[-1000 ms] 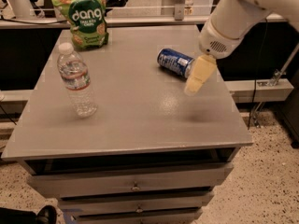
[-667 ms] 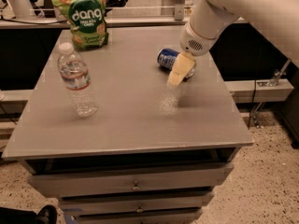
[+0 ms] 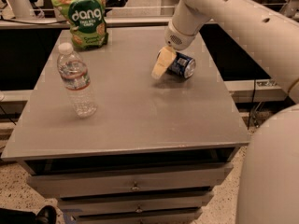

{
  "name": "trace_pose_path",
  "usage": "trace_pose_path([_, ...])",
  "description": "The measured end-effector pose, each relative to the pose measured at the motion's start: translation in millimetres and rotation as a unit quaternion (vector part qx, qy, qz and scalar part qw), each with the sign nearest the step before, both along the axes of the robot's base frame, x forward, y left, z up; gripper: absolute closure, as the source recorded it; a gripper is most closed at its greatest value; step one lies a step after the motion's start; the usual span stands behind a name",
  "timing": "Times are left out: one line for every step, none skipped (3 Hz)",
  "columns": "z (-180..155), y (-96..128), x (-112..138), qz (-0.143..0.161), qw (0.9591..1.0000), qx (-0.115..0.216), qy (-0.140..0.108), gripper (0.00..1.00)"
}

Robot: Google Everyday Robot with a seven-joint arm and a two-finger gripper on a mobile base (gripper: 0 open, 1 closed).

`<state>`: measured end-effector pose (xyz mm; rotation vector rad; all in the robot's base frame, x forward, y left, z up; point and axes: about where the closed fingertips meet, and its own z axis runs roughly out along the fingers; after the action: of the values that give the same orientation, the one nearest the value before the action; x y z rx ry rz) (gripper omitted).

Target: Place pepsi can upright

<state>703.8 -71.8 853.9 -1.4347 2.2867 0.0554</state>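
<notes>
One pepsi can (image 3: 182,65), on its side on the grey table (image 3: 140,120), toward 2 o'clock from the tabletop's centre. One gripper (image 3: 160,68), hanging at the can's 9 o'clock, overlapping its left end in our view; whether it is spread or closed we cannot tell. One water bottle (image 3: 75,80), upright, at 9 o'clock. One green dang bag (image 3: 81,15), at 11 o'clock.

— What colour is the gripper (image 3: 160,66)?
— Pale yellow, on a white arm (image 3: 224,8). It sits just beside the pepsi can (image 3: 183,65), which is blue with white markings and a silver end.
— And the rest?
— A green bag (image 3: 83,15) with white lettering, a clear water bottle (image 3: 77,80) with a white cap, and a plain grey table (image 3: 140,111).
</notes>
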Motion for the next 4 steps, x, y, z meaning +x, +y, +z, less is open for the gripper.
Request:
trace_pose_path([-9,0,21,-0.013,0.9999,-0.005,0.001,0.0])
trace_pose_path([-17,-7,31,-0.022,0.9996,-0.015,0.005,0.0])
trace_pose_path([-23,-15,35,-0.029,0.9992,-0.025,0.011,0.0])
trace_pose_path([-26,-17,36,-0.029,0.999,-0.031,0.014,0.18])
